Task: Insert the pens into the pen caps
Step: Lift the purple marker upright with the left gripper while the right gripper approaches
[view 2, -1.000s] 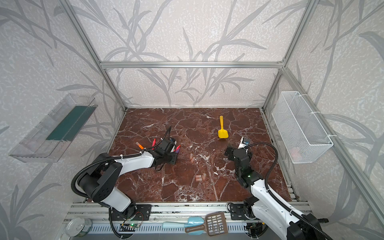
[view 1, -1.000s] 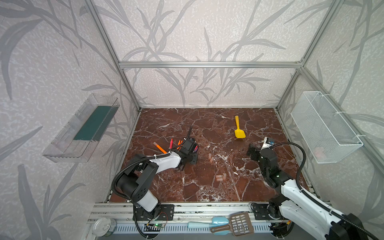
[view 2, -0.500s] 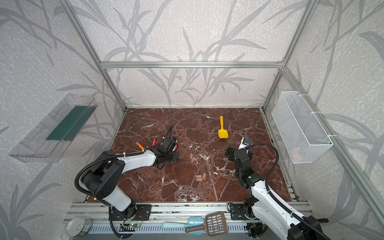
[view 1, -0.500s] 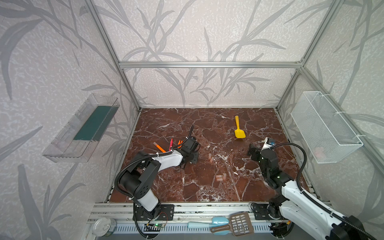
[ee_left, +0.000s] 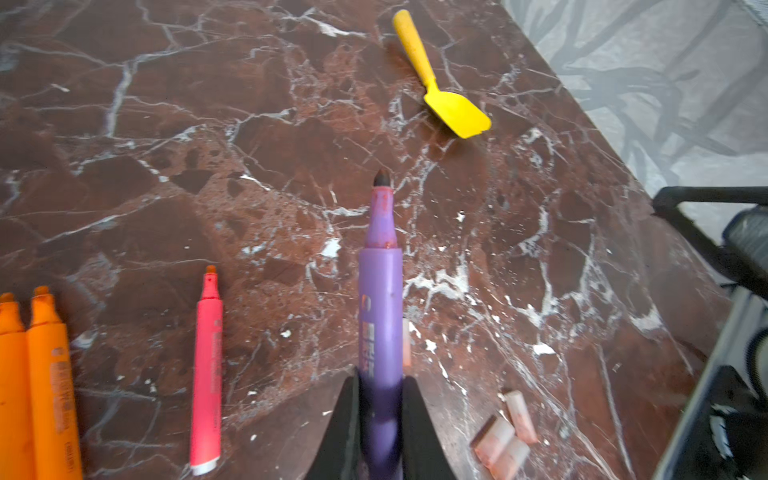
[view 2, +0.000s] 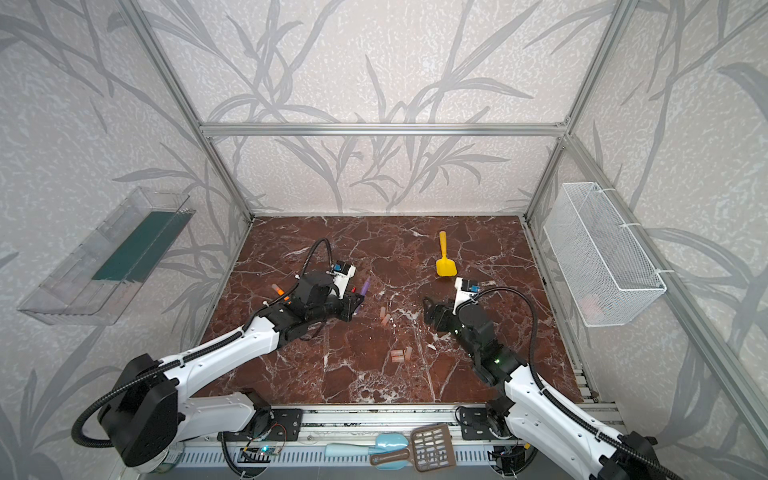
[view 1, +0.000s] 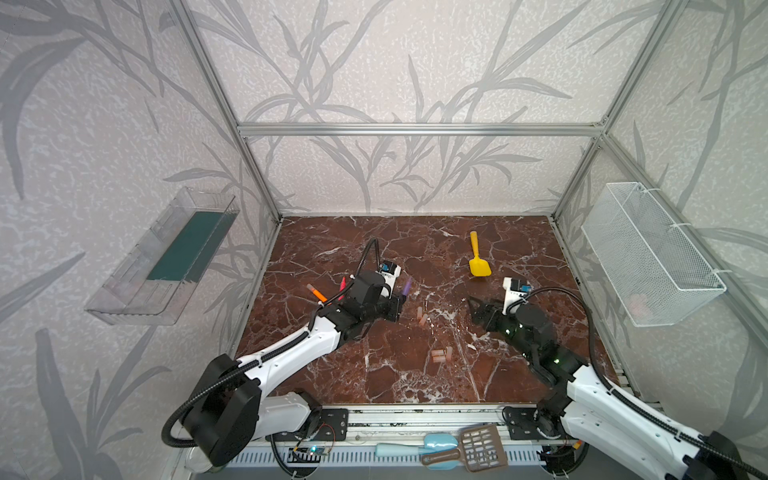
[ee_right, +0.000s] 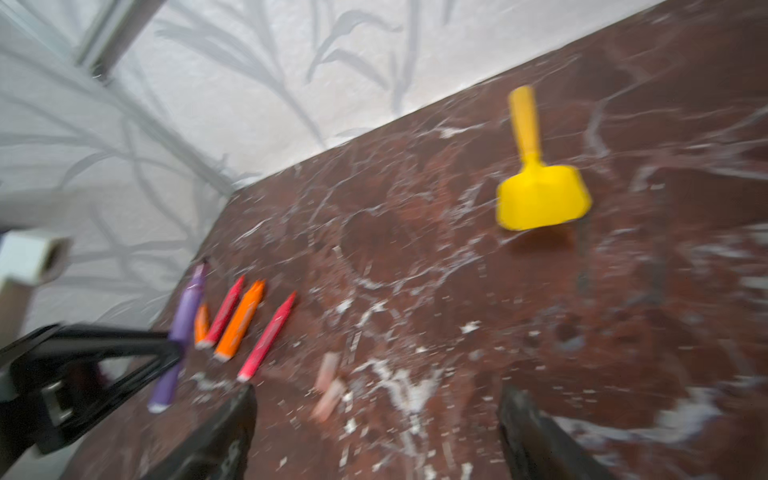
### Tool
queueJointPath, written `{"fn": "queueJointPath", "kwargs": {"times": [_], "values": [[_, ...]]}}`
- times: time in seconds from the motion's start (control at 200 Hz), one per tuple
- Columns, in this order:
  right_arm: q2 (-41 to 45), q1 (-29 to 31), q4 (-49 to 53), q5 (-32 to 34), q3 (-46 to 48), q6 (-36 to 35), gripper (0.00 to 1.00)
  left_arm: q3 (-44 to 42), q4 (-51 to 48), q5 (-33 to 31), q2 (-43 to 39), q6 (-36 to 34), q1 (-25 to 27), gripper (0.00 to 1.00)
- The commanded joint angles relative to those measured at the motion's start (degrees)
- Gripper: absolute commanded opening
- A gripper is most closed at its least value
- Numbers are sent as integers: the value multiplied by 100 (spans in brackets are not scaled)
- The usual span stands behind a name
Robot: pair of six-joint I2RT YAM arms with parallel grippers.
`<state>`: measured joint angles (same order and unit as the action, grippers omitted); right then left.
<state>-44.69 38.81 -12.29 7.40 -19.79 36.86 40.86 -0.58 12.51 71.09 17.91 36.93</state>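
My left gripper is shut on the purple pen near its back end, and the dark tip sticks out past the fingers. Left of it on the marble lie a red-pink pen and two orange pens. An orange pen shows behind the arm in both top views. Pale pen caps lie in two small groups, between the arms. My right gripper is open and empty, low over the table, with two caps just ahead of it.
A yellow toy shovel lies at the back right of the marble. A white wire basket hangs on the right wall and a clear tray on the left wall. Two scoops rest on the front rail.
My left gripper has shut on the purple pen and shifted a little right with it. My right gripper has moved slightly left toward the caps.
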Motion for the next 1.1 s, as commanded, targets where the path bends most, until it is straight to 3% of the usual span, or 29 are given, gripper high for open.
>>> {"fn": "queueJointPath", "kwargs": {"times": [0.0,0.1,0.24,0.66,0.82,1.095], "values": [[-258,874,-931,41,-214,210,86,-179,274,412,-114,-134,214,0],[-598,1303,-1179,235,-375,199,78,-377,706,518,-296,-148,434,0],[-1104,1404,-1527,304,-398,427,69,-714,1358,563,-559,-183,701,0],[-2198,1498,-1741,96,-1134,337,60,-1090,1797,579,-881,-349,1049,0],[-2290,1498,-1965,61,-1049,476,39,-1071,1870,519,-757,-402,1088,0],[-2264,1498,-2069,148,-935,607,11,-1048,1946,457,-601,-413,1124,1]]}}
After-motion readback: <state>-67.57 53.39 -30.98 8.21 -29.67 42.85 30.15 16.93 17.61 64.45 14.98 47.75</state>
